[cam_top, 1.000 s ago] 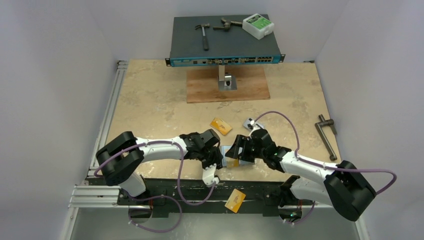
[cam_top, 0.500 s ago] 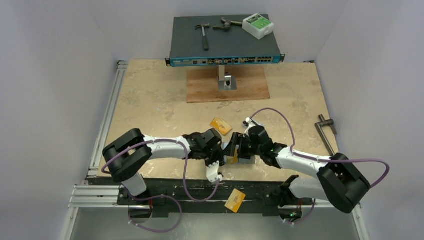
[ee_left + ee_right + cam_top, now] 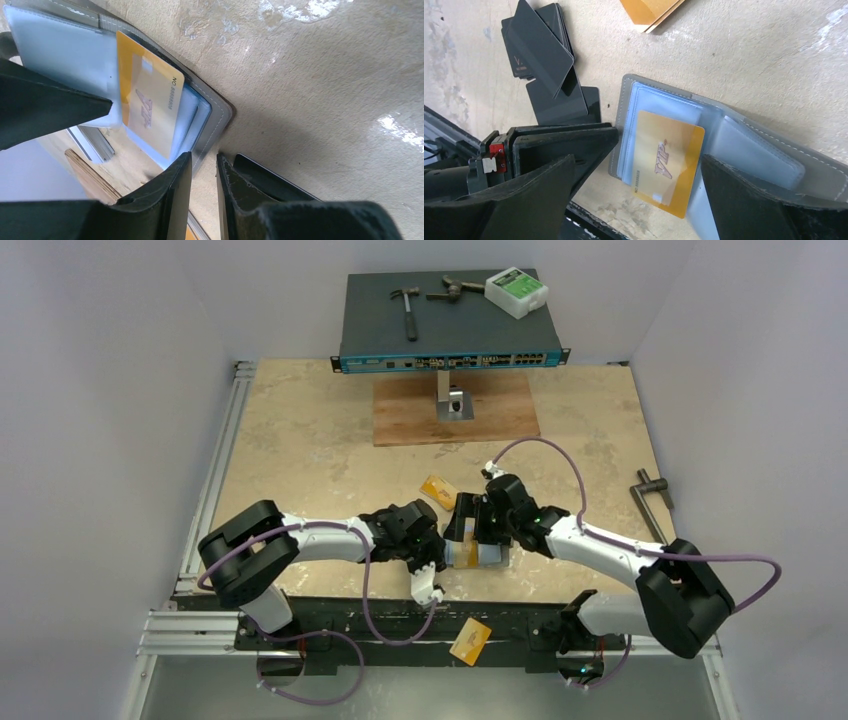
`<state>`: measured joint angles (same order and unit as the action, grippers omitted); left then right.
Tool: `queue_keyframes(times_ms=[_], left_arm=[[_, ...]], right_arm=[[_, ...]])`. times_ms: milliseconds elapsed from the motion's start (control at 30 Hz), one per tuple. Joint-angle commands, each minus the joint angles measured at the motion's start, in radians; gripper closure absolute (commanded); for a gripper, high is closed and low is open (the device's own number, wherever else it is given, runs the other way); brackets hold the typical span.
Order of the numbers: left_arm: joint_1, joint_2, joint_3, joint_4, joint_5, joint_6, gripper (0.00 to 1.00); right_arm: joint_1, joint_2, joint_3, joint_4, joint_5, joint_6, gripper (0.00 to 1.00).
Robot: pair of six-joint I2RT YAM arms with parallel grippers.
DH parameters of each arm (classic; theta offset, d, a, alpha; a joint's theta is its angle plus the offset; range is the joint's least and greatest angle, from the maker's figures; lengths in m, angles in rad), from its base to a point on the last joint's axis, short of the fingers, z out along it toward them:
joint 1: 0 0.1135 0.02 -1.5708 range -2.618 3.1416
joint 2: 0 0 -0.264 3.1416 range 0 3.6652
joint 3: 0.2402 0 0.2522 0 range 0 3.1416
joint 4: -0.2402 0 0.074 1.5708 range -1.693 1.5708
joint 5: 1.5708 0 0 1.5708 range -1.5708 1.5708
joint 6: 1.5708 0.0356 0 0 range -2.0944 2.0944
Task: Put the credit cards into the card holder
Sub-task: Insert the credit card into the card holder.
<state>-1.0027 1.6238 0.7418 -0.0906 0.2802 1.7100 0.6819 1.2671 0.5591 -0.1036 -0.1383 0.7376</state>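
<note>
The grey card holder [image 3: 769,150] [image 3: 488,556] lies open on the table near the front edge. An orange credit card [image 3: 666,162] [image 3: 150,107] sits partly under its clear sleeve, one end sticking out. My right gripper [image 3: 638,159] [image 3: 468,530] hovers over it, open wide, a finger on each side of the card and not touching it. My left gripper [image 3: 204,192] [image 3: 432,552] sits at the holder's left edge, its jaws a narrow gap apart with the holder's grey edge partly between them. Two more orange cards are in view: one [image 3: 441,490] [image 3: 649,12] on the table, one [image 3: 470,640] on the front rail.
Dark flat cards [image 3: 541,60] lie beside the left gripper. At the back stands a network switch [image 3: 450,335] carrying a hammer [image 3: 408,310] and a white box [image 3: 517,290], with a wooden board [image 3: 455,412] in front. A metal tool [image 3: 650,508] lies at the right.
My right gripper has opened wide and let go of the orange card, which now rests in the holder. The right arm has shifted farther from the front edge. The left gripper has barely moved.
</note>
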Motion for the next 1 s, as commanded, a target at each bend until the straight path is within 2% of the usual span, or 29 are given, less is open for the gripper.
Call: queue_keyframes(times_ms=[0, 100, 200, 233, 367, 400, 500, 667, 867, 967], left_arm=[[-0.006, -0.011, 0.003, -0.054, 0.025, -0.025, 0.76], [-0.006, -0.012, 0.006, -0.070, 0.024, -0.024, 0.76], [-0.005, -0.015, 0.002, -0.066, 0.023, -0.035, 0.76], [-0.005, -0.016, 0.003, -0.064, 0.020, -0.044, 0.76], [-0.005, -0.016, 0.021, -0.059, 0.003, -0.085, 0.76], [-0.005, -0.016, 0.031, -0.066, 0.000, -0.100, 0.77], [-0.005, -0.017, 0.047, -0.082, -0.001, -0.119, 0.77], [-0.005, -0.018, 0.041, -0.100, 0.010, -0.098, 0.76], [-0.005, -0.012, 0.038, -0.141, 0.028, -0.006, 0.76], [-0.005, -0.019, 0.040, -0.132, 0.025, -0.013, 0.75]], right_arm=[[0.002, -0.026, 0.069, -0.137, 0.093, -0.061, 0.01], [0.003, -0.061, 0.091, -0.177, 0.124, -0.077, 0.02], [0.003, -0.104, 0.109, -0.206, 0.129, -0.102, 0.10], [0.003, -0.123, 0.110, -0.214, 0.133, -0.105, 0.18], [0.005, -0.207, 0.051, -0.205, 0.092, -0.089, 0.60], [0.007, -0.227, 0.028, -0.195, 0.072, -0.079, 0.67], [0.032, -0.301, -0.038, -0.159, 0.036, -0.052, 0.78], [0.090, -0.345, -0.116, -0.129, -0.005, -0.014, 0.89], [0.133, -0.290, -0.171, -0.019, -0.035, 0.019, 0.94], [0.156, -0.254, -0.178, 0.005, -0.034, 0.018, 0.95]])
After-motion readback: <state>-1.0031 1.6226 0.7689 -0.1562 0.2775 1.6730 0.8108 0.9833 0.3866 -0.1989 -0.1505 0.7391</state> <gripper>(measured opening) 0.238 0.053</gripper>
